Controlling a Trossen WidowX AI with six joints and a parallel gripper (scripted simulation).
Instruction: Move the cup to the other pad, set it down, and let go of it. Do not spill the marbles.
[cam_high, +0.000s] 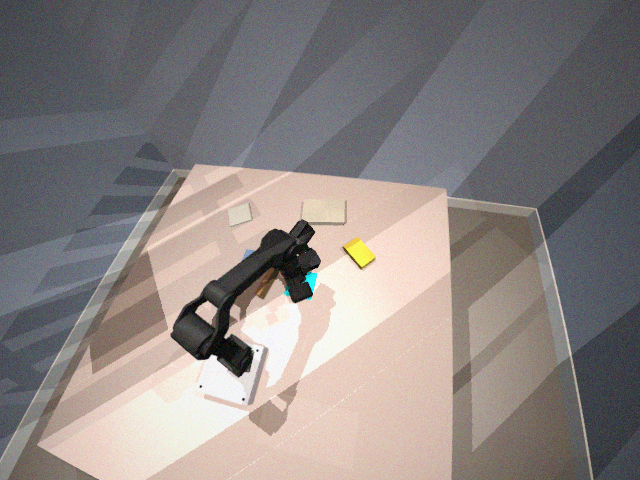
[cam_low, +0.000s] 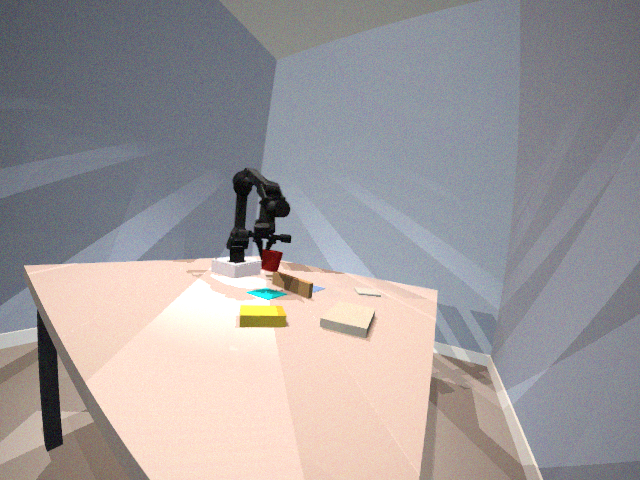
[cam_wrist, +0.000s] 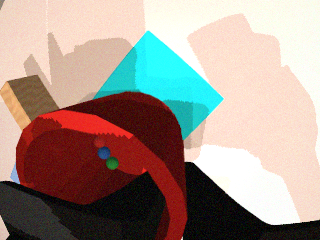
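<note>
My gripper (cam_low: 264, 249) (cam_wrist: 176, 168) is shut on the wall of the red cup (cam_low: 271, 260) (cam_wrist: 161, 125). The cup hangs above the table, slightly tilted in the exterior view; the arm hides it in the top view. A red marble (cam_wrist: 99, 142), a blue marble (cam_wrist: 104, 153) and a green marble (cam_wrist: 112, 163) are inside the cup. The cyan pad (cam_high: 312, 283) (cam_low: 266, 293) (cam_wrist: 165, 70) shows partly behind the cup in the wrist view. The blue pad (cam_high: 248, 254) (cam_low: 317, 288) (cam_wrist: 14, 174) is mostly hidden.
A wooden block (cam_high: 266, 283) (cam_low: 292, 284) (cam_wrist: 32, 97) stands like a low wall between the pads. A yellow block (cam_high: 360, 253) (cam_low: 262, 316), a beige slab (cam_high: 324, 211) (cam_low: 347, 319) and a small pale tile (cam_high: 239, 214) (cam_low: 367, 292) lie farther from the arm's base.
</note>
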